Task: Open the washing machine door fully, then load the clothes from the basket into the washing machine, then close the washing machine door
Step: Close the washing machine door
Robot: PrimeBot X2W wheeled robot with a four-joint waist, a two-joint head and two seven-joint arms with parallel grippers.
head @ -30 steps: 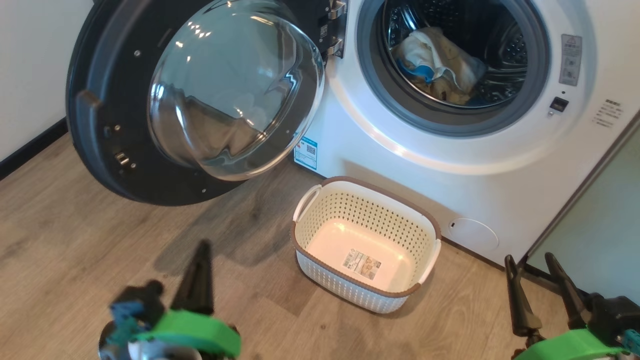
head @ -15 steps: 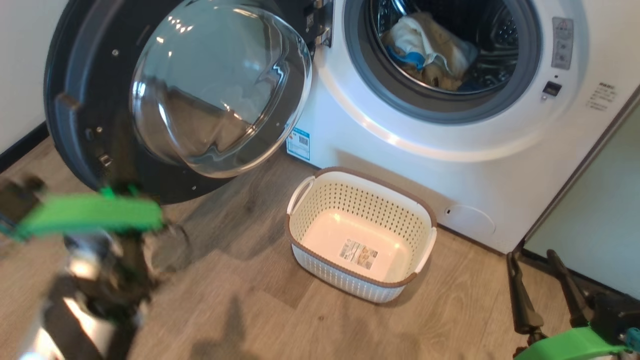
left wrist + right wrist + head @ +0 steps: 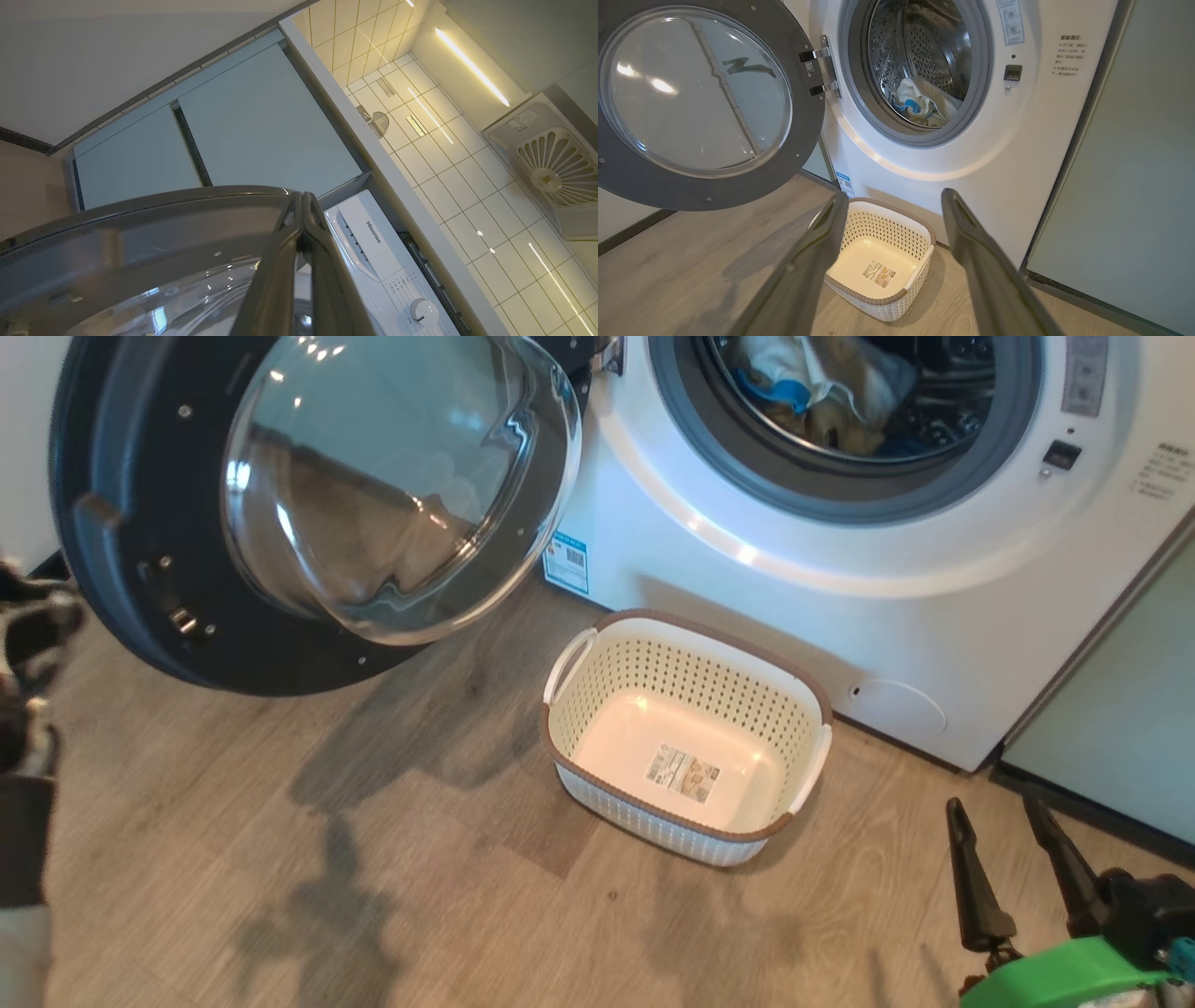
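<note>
**Door wide open, load in drum, basket bare**

The washing machine door [image 3: 392, 485] stands swung out to the left of the porthole. Its hinge side is at the machine and its glass bowl bulges out over the wooden floor [image 3: 280, 859]. The washing machine [image 3: 840, 607] has its drum uncovered. The clothes [image 3: 822, 383], a cream bundle with one blue piece, lie inside the drum at its bottom, behind the grey gasket.

The basket [image 3: 709, 686] sits upright on the floor just in front of the machine, below the porthole. Its bare bottom shows a label sticker [image 3: 683, 775].

The left gripper [image 3: 301, 205] has its fingers pressed together and is empty. In the left wrist view its tips lie against the line of the door's outer rim; contact with the rim cannot be confirmed.

The right gripper [image 3: 992, 807] has its fingers spread apart and is empty. It is low to the right of the basket, apart from it and near the pale green cabinet [image 3: 1120, 737]
</note>
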